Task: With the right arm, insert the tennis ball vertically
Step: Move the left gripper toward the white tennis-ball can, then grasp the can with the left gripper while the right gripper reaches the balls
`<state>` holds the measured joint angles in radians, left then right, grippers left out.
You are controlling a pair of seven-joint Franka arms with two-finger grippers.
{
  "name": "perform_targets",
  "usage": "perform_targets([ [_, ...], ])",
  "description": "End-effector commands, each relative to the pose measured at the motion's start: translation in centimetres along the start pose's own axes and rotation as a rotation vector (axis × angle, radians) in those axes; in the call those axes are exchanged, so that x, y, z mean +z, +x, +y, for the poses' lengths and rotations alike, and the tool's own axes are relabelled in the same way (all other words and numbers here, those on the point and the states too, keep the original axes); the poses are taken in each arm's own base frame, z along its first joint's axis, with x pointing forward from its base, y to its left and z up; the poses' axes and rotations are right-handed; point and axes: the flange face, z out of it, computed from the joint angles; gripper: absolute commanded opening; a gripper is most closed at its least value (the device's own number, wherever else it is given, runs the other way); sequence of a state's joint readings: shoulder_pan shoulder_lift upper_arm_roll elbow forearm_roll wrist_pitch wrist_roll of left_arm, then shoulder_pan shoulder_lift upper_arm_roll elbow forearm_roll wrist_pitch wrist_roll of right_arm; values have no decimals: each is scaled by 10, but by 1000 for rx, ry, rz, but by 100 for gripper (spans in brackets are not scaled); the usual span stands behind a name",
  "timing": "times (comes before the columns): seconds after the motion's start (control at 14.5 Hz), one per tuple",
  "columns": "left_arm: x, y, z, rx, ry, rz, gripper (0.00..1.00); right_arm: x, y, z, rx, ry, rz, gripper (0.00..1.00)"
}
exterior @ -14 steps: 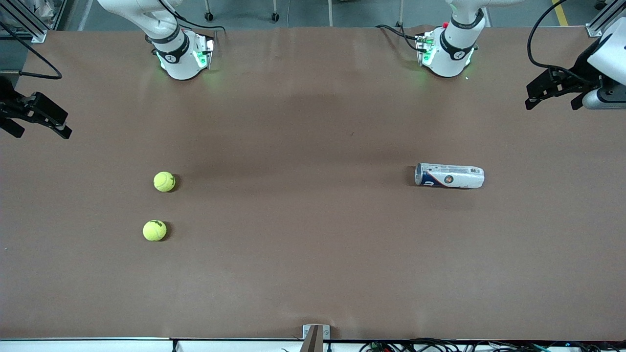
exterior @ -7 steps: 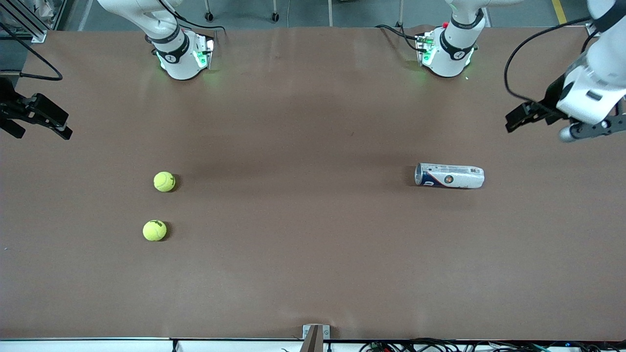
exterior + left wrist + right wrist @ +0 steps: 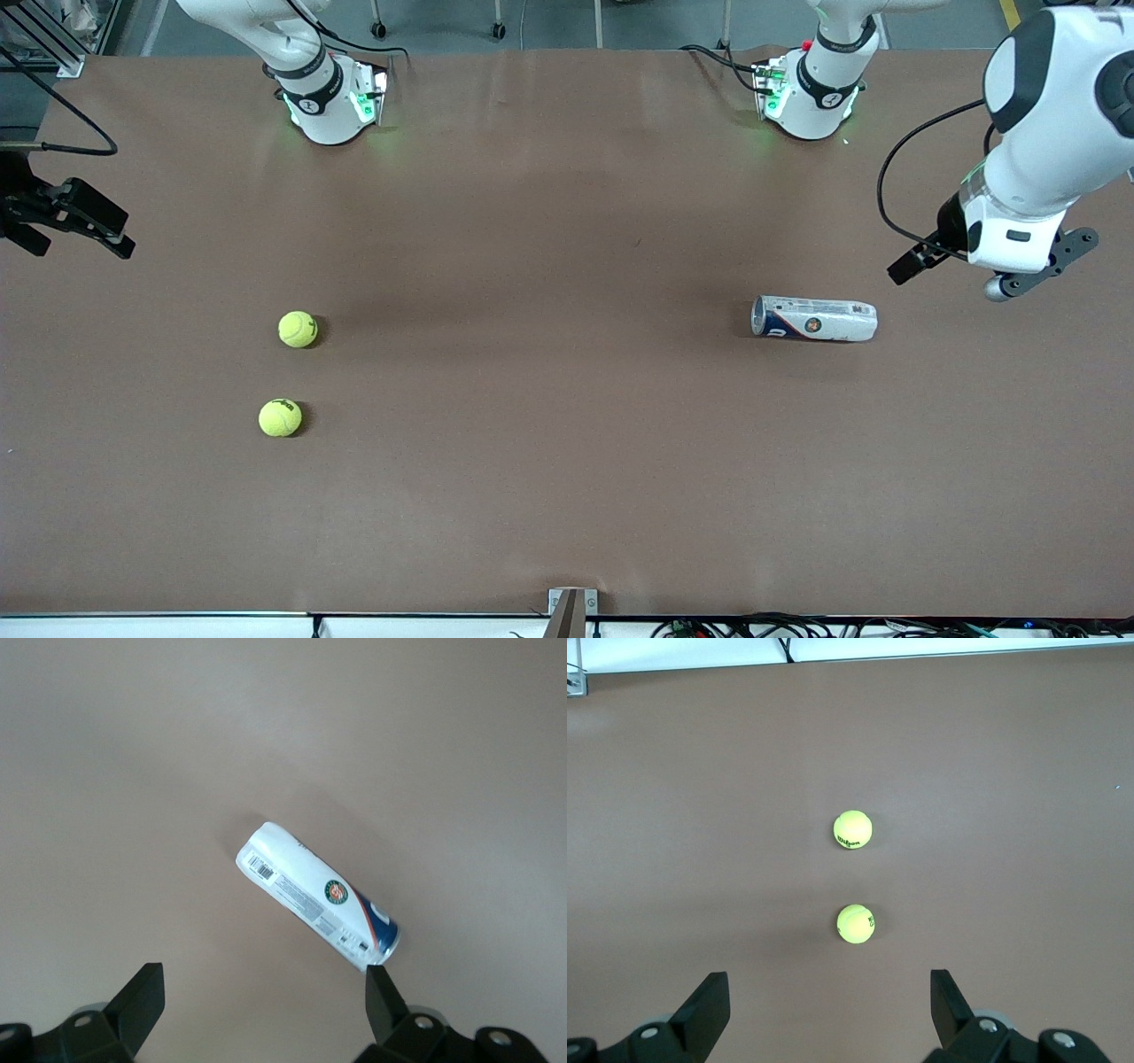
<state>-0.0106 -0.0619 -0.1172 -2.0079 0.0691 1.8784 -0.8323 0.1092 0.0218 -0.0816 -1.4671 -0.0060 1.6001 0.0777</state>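
Two yellow tennis balls lie on the brown table toward the right arm's end. One ball (image 3: 298,329) (image 3: 856,924) is farther from the front camera than the other ball (image 3: 280,417) (image 3: 852,829). A white and blue can (image 3: 814,319) (image 3: 319,895) lies on its side toward the left arm's end, its open mouth facing the table's middle. My right gripper (image 3: 80,246) (image 3: 829,992) hangs open and empty over the table's end, apart from the balls. My left gripper (image 3: 912,266) (image 3: 264,992) is open and empty above the table beside the can's closed end.
The two arm bases (image 3: 328,106) (image 3: 811,97) stand along the table's edge farthest from the front camera. A small metal bracket (image 3: 571,607) sits at the middle of the nearest edge, with cables past it. Bare brown table lies between balls and can.
The left arm has swung in from the table's end toward the can, so its wrist now looms large. The right gripper has barely shifted. Balls and can have not moved.
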Motion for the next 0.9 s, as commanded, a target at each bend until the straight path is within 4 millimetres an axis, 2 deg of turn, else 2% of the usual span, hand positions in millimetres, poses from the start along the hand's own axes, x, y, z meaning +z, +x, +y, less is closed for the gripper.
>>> perform_targets([
  [0.0,38,-10,26,-164,50,8,100,9,9,3,9,-1,-4,100],
  [0.14,72,-23,45,-271,78,58,100,20,20,1,8,2,27,100],
  [0.28,108,-41,57,-361,87,80,100,52,34,-9,-12,-18,-8,100],
  [0.41,134,-49,53,-449,56,93,100,87,51,-11,-9,-20,-25,100],
  [0.62,166,-50,54,-532,40,88,100,149,77,-33,-32,-13,-17,100],
  [0.83,206,-47,59,-583,69,137,100,171,74,-28,-41,-20,-52,100],
])
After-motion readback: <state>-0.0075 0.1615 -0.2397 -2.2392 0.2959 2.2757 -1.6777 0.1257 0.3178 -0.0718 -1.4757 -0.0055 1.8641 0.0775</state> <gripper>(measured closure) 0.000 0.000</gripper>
